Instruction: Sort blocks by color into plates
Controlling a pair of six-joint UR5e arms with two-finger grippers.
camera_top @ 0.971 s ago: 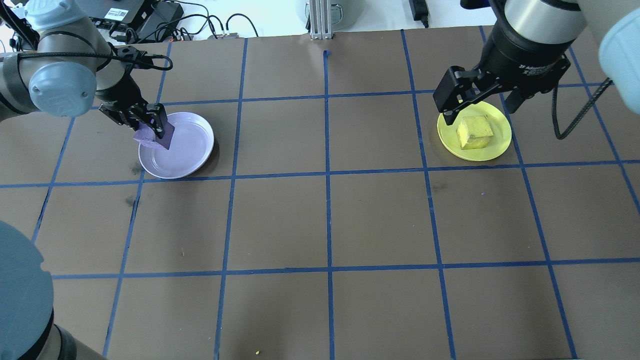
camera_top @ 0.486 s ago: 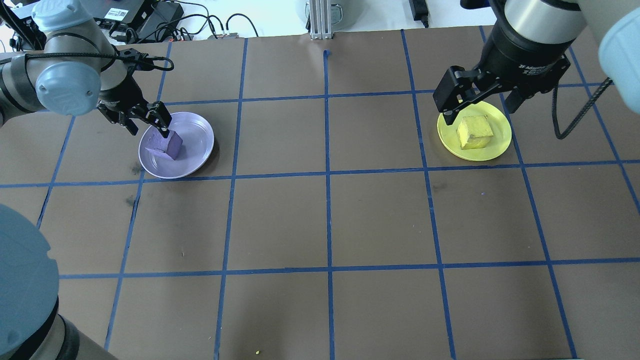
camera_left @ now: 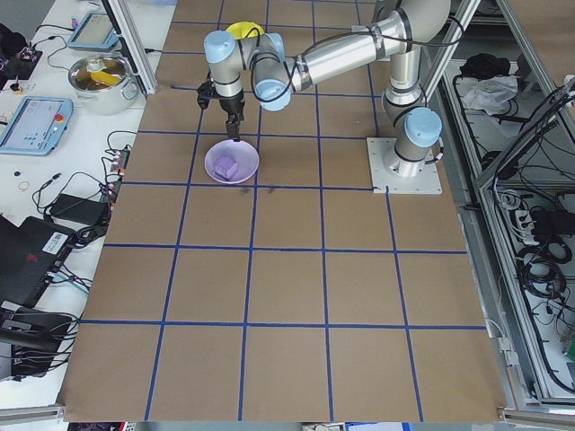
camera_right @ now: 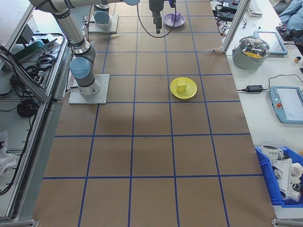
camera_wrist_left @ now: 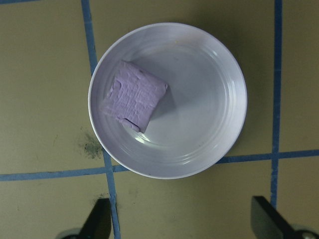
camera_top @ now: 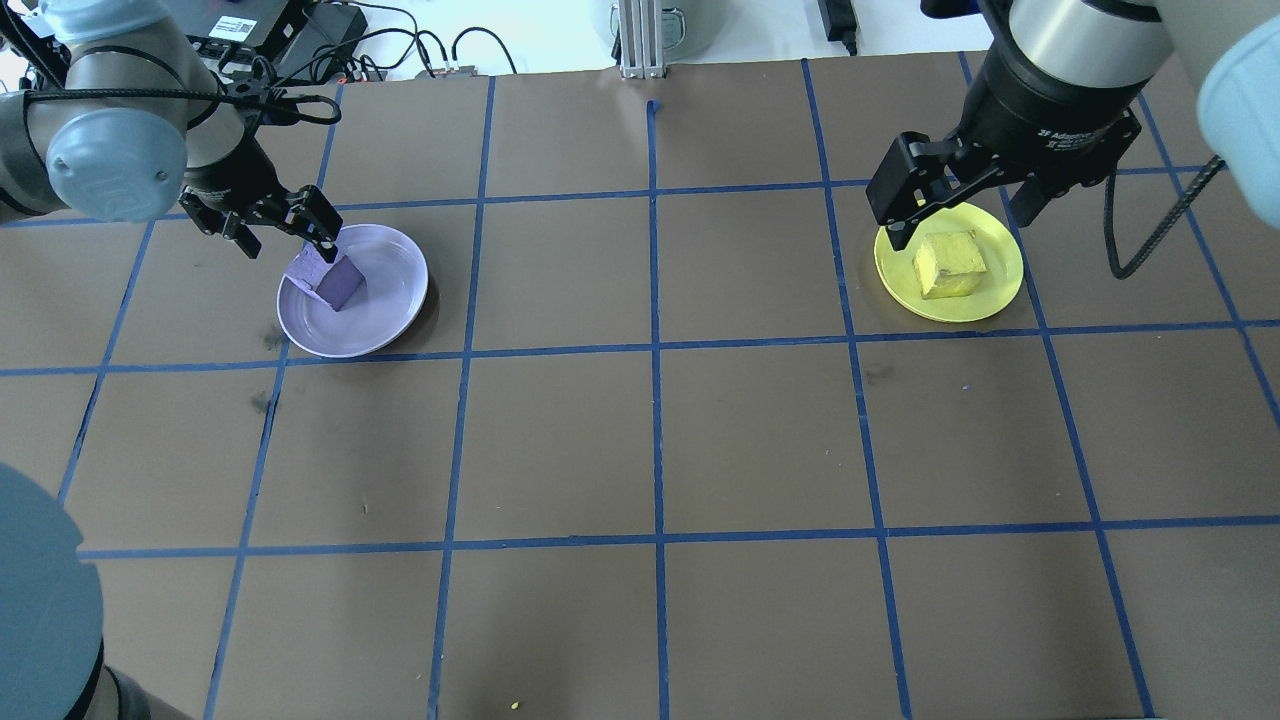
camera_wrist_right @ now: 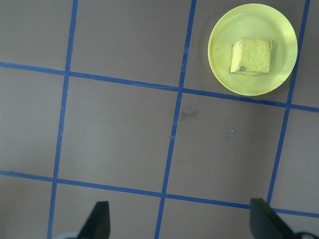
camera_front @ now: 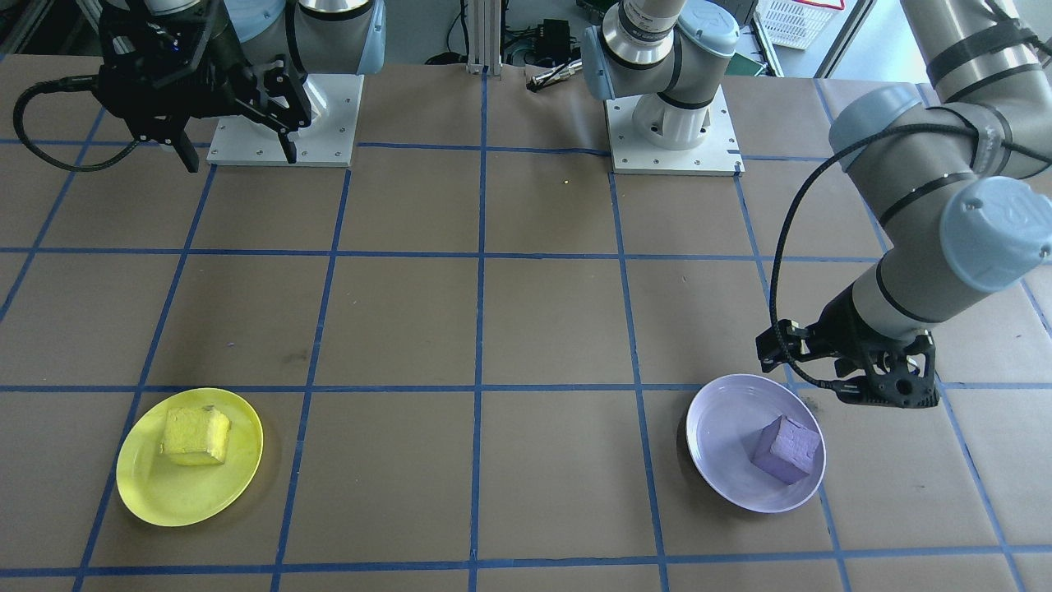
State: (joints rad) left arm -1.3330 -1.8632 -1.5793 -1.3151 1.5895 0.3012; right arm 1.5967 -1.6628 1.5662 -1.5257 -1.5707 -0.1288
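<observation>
The purple block (camera_front: 787,449) lies loose in the lavender plate (camera_front: 723,427), toward its rim; the left wrist view shows the same block (camera_wrist_left: 134,96) and plate (camera_wrist_left: 199,114) from straight above. My left gripper (camera_top: 285,238) is open above the plate's outer edge, not touching the block (camera_top: 338,283). The yellow block (camera_top: 948,264) rests in the yellow plate (camera_top: 1003,275). My right gripper (camera_top: 958,218) hangs open, high over the table, with nothing in it. From its wrist view the yellow block (camera_wrist_right: 251,56) sits far below on the yellow plate (camera_wrist_right: 224,55).
Brown paper with blue tape grid lines covers the table (camera_top: 660,450). Cables and electronics (camera_top: 300,40) lie beyond the far edge. The arm bases (camera_front: 674,131) stand on white mounts at the robot's side. A tiny yellow crumb (camera_top: 514,705) lies near the front edge.
My left gripper opened and let the purple block drop into the lavender plate, then drew up and away toward the plate's outer side. The right arm and yellow block stayed still.
</observation>
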